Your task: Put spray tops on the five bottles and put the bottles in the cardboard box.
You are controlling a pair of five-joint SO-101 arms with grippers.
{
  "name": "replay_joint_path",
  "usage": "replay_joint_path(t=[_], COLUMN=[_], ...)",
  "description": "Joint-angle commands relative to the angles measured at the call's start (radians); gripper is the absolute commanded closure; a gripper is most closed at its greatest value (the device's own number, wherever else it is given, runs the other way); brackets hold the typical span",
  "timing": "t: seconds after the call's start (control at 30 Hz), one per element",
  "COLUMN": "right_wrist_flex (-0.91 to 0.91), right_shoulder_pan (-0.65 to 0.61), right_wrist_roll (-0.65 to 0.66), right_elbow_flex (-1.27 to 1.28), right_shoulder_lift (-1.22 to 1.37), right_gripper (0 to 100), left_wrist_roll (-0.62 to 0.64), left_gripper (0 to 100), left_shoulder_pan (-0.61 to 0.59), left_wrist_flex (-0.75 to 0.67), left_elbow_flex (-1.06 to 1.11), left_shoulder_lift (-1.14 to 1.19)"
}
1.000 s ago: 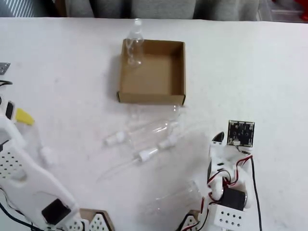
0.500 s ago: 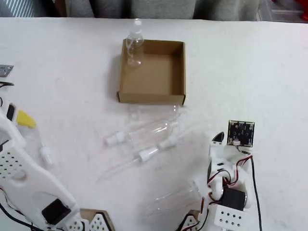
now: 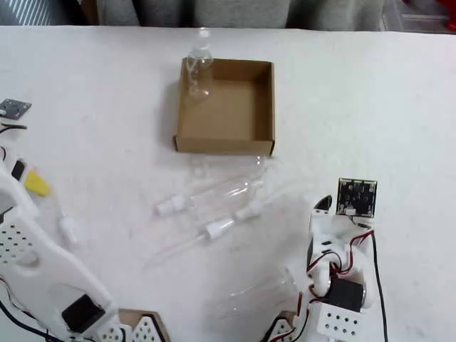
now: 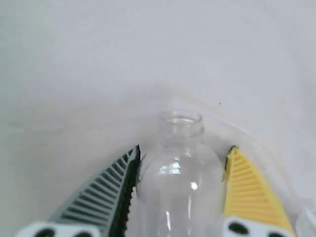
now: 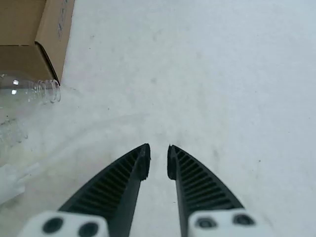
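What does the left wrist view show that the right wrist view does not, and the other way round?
Left wrist view: an uncapped bottle gripped by the left gripper. Right wrist view: the right gripper, nearly closed on nothing, a corner of the cardboard box and a lying bottle with an open neck beside it. Both: the white table.

One claw gripping, one empty

The left arm (image 3: 35, 263) lies extended, its left claw (image 4: 182, 153) clamped on a bottle (image 4: 180, 187) just below the neck. The right arm (image 3: 333, 263) sits folded low, its right claw (image 5: 158, 160) pointing forward, fingers almost together, holding nothing.
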Motion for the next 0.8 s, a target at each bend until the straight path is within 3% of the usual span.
replay_joint_path(t=[0.0,0.2,0.43,0.53,0.77], right_wrist_flex=[0.004,0.004,0.004,-0.005,-0.116], right_shoulder_pan=[-0.002,-0.002,-0.008,-0.015,-0.223], right_wrist_roll=[0.008,0.008,0.008,0.008,0.097], right_elbow_flex=[0.012,0.012,0.012,0.012,0.012], right_shoulder_lift=[-0.012,-0.012,-0.012,-0.019,-0.019], right_gripper=[95.0,95.0,95.0,94.7,94.8], left_wrist_roll=[-0.029,-0.002,0.255,0.299,0.298], left_gripper=[76,86,87,87,87], left_shoulder_pan=[0.013,0.013,-0.039,-0.079,-0.245], left_wrist_flex=[-0.009,-0.002,0.103,0.106,0.026], left_elbow_flex=[-0.015,-0.017,-0.086,-0.094,-0.097], left_shoulder_lift=[0.012,0.008,-0.073,-0.102,-0.137])
